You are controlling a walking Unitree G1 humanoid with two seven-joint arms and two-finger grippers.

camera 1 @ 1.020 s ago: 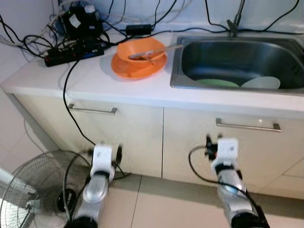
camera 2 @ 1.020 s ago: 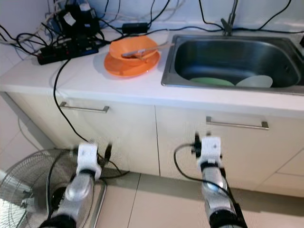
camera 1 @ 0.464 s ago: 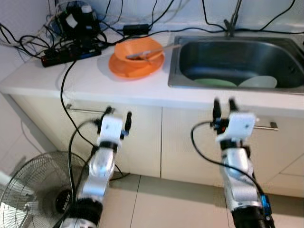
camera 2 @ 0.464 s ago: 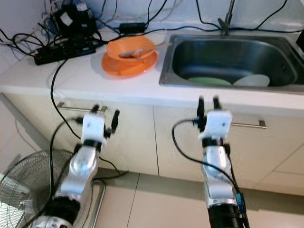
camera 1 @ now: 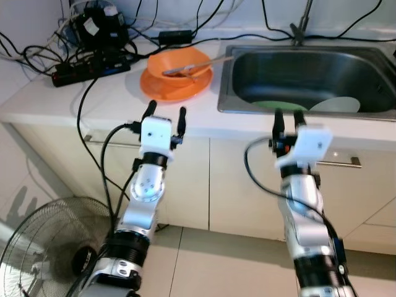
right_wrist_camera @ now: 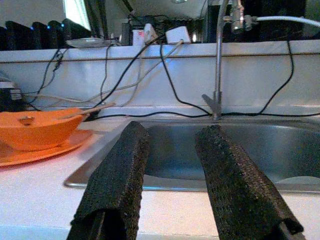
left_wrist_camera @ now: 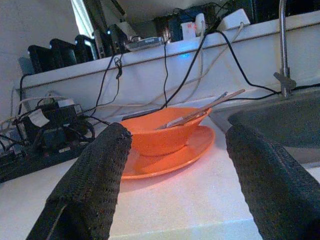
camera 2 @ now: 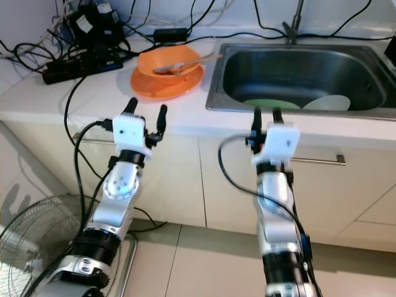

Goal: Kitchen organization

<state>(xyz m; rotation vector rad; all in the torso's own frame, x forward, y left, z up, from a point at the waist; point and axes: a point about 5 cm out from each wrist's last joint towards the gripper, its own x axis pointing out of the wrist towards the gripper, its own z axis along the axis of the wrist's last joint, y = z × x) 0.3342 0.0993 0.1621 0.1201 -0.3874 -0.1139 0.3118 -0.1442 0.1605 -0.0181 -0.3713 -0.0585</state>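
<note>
Left eye view: both tools higher than before, left tool (camera 1: 164,112) and right tool (camera 1: 284,117) unclenched at counter edge (camera 1: 204,128).

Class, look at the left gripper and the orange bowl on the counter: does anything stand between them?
Nothing visible does. The left gripper, open at the counter's front edge, faces the orange bowl on its orange plate across bare white countertop.

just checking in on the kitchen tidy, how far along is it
Nothing looks done yet. The orange bowl, utensils inside, sits on its orange plate on the counter; two dishes lie in the sink. In hand: left gripper and right gripper, both open and empty, at the counter edge.
</note>
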